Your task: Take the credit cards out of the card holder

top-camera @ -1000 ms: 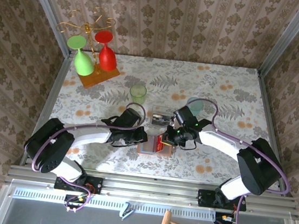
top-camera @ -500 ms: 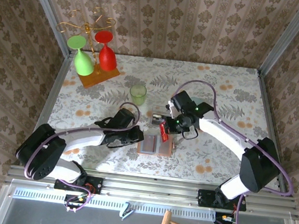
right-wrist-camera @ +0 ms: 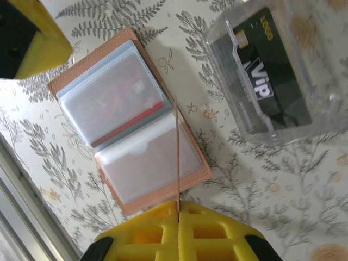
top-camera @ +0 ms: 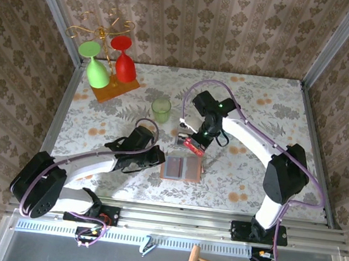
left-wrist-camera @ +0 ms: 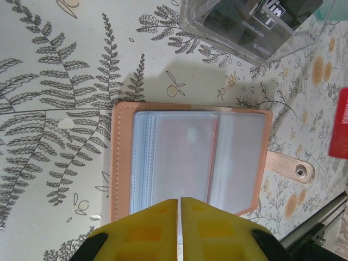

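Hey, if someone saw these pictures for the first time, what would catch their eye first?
Probably the red card, pinched in the shut right tool at mid-table, just beyond the open pink wallet. After that, the bright green glass and red glass, hanging upside down on a rack in the far left corner.

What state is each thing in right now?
card holder, open, flat on table
right tool, shut on red card
left tool, slightly open, over card holder's edge
black card, inside clear box
green cup, upright
green glass, red glass, upside down
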Controlling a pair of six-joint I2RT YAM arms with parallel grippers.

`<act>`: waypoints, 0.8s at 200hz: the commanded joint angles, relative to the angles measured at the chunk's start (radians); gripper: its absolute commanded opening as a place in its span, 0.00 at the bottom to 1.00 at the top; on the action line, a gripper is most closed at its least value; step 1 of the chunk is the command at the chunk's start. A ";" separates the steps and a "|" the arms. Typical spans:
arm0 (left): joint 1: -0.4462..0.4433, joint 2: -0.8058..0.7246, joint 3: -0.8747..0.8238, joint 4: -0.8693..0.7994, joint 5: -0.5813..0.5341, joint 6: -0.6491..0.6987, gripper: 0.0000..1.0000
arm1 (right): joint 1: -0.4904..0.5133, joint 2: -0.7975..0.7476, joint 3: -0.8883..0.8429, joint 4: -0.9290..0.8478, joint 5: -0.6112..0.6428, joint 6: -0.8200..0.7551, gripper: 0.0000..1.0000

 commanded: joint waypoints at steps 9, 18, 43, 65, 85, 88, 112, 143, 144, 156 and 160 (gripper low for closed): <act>0.007 -0.033 -0.012 -0.046 -0.025 -0.006 0.11 | -0.029 0.091 0.132 -0.145 0.045 -0.218 0.00; 0.007 -0.036 -0.008 -0.054 -0.026 -0.004 0.10 | -0.038 0.116 0.170 -0.163 0.049 -0.238 0.00; 0.010 -0.039 0.000 -0.071 -0.031 0.001 0.11 | -0.060 0.182 0.280 -0.204 0.055 -0.287 0.00; 0.014 -0.041 0.001 -0.076 -0.032 0.002 0.11 | -0.072 0.247 0.385 -0.256 0.056 -0.324 0.00; 0.020 -0.041 0.007 -0.082 -0.034 0.002 0.10 | -0.081 0.311 0.476 -0.303 0.053 -0.359 0.00; 0.022 -0.041 0.007 -0.083 -0.034 0.003 0.11 | -0.082 0.320 0.489 -0.309 0.052 -0.364 0.00; 0.030 -0.041 0.016 -0.094 -0.035 0.007 0.11 | -0.091 0.399 0.607 -0.371 0.038 -0.393 0.00; 0.045 -0.041 0.020 -0.116 -0.028 0.016 0.11 | -0.097 0.501 0.760 -0.441 0.013 -0.425 0.00; 0.047 -0.041 0.020 -0.117 -0.028 0.016 0.11 | -0.097 0.504 0.765 -0.443 0.013 -0.425 0.00; 0.054 -0.042 0.022 -0.126 -0.025 0.019 0.11 | -0.099 0.543 0.826 -0.465 0.013 -0.433 0.00; 0.056 -0.042 0.022 -0.128 -0.024 0.019 0.11 | -0.100 0.555 0.845 -0.473 0.012 -0.436 0.00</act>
